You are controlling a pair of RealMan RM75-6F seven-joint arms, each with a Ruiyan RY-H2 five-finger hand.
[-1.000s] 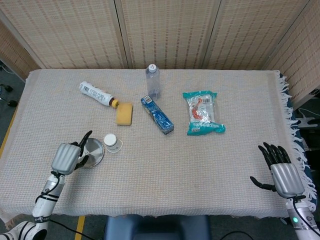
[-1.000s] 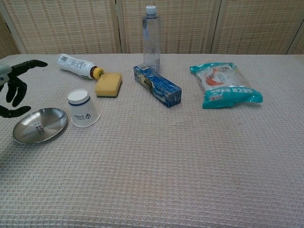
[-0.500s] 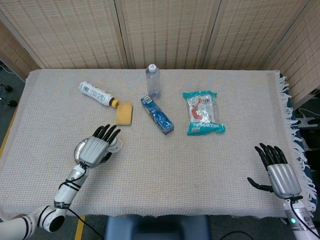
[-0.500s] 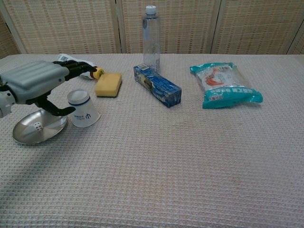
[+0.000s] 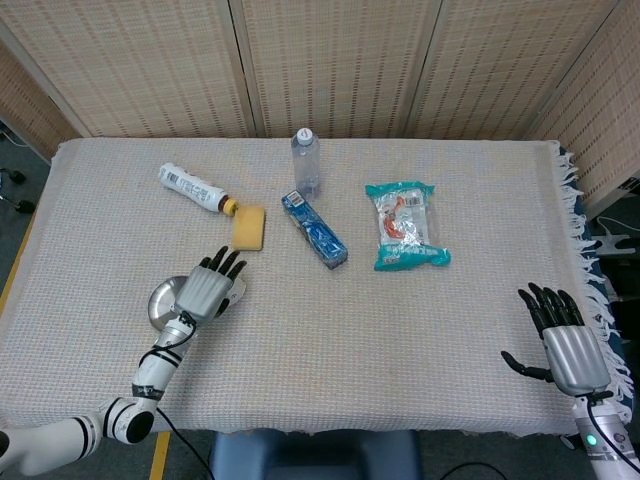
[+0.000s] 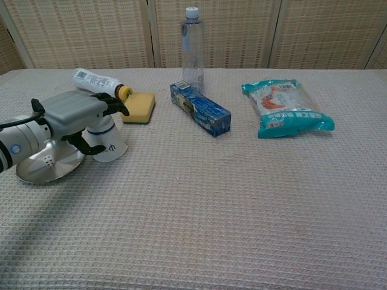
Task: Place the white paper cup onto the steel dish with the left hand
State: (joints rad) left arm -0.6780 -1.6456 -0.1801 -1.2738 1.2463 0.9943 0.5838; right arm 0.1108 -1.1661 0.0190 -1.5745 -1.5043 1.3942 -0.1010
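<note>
1. The left hand reaches over the white paper cup from above and the front left, its palm covering the cup's top and its dark fingers stretched out past the cup toward the yellow sponge.
2. In the chest view a thumb curls down beside the cup's near side, but whether the hand has actually closed on the cup cannot be told; the cup's rim sits on the table.
3. The cup stands upside down, just right of the steel dish, close to the dish's rim and not on it.
4. The steel dish lies flat near the table's front left edge, partly under the left wrist in the head view, and a small white die rests inside it.
5. The right hand hangs at the table's front right corner, well apart from everything, fingers spread wide and holding nothing.
6. Behind the cup, the sponge lies flat, with a white bottle on its side beside it, yellow cap pointing at the sponge.
7. A clear water bottle stands upright near the back middle, and a blue box lies slantwise just in front of it.
8. A teal snack packet lies flat to the right of the box.
9. A woven beige cloth covers the table.
</note>
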